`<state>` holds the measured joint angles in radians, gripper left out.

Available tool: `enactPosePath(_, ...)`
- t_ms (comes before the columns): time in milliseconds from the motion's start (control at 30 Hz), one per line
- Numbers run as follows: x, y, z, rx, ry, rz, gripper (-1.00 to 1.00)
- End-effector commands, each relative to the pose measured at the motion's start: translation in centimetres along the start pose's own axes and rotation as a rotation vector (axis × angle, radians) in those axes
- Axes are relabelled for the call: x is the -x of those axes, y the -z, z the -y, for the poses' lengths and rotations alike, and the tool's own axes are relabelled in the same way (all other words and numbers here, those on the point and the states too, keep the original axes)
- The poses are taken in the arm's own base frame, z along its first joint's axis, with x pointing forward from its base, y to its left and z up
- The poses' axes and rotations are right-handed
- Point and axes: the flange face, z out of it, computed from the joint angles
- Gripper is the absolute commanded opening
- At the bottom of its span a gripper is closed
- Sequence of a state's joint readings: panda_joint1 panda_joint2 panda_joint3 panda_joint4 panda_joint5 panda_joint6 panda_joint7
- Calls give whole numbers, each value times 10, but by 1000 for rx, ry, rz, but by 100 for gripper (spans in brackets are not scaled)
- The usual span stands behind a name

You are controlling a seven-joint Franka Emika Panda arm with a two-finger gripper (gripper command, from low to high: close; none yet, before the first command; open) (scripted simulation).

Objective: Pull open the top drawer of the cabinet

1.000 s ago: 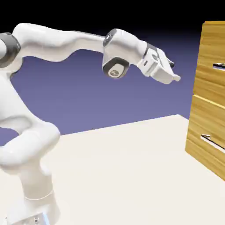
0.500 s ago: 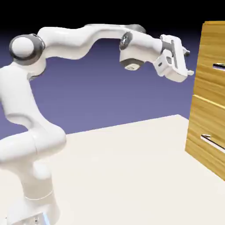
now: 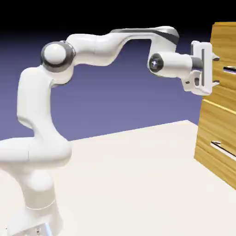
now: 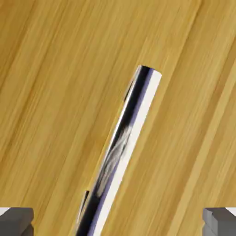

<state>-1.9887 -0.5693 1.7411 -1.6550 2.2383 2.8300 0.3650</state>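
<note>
Top drawer (image 3: 223,44): upper light-oak wood-grain front, closed. I am seeing it sitting at the exterior view's right, above the lower drawer.

Top handle (image 3: 230,69): slim, shiny silver bar. It is crossing the drawer front and running out at the exterior view's right edge. In the hand view it is slanting from the bottom edge up to just right of the middle, with wood grain showing on both sides.

Gripper (image 3: 216,70): white hand, two small grey fingertips (image 4: 16,222). I am holding it wide open, with nothing in its grasp. In the exterior view the fingers are pointing right, one above the other, just left of the top handle. In the hand view they are standing well apart at the bottom corners, neither one touching the bar.

Lower drawer (image 3: 214,126): matching light-oak front, closed, lying beneath a pale seam; its silver bar handle (image 3: 224,150) is slanting down to the right.

Cabinet (image 3: 223,23): tall, boxy, light-brown wood-grain body, standing at the right and running out of view.

Arm (image 3: 92,50): white, jointed, with dark grey rings, rising at the near left and reaching right.

Table (image 3: 129,184): pale cream surface, spreading beneath both.

Backdrop (image 3: 115,101): plain blue-violet, darkening to black above, filling the far side.
</note>
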Motion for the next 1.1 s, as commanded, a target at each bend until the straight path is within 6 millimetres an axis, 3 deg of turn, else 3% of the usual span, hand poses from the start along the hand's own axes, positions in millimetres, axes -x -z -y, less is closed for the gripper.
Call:
enactPosePath(0, -3, -6, -1, -11, -35, 10, 0)
enactPosePath(233, -21, -42, -3, -95, -275, 82, 0)
enactPosePath(267, -21, -42, -3, -95, -275, 82, 0)
enactPosePath(500, -17, -91, 2, -95, -275, 82, 0)
enactPosePath(533, -17, -91, 2, -95, -275, 82, -100)
enactPosePath(567, -17, -91, 2, -95, -275, 82, -100)
enactPosePath(1067, -25, 15, -9, -95, -275, 82, -100)
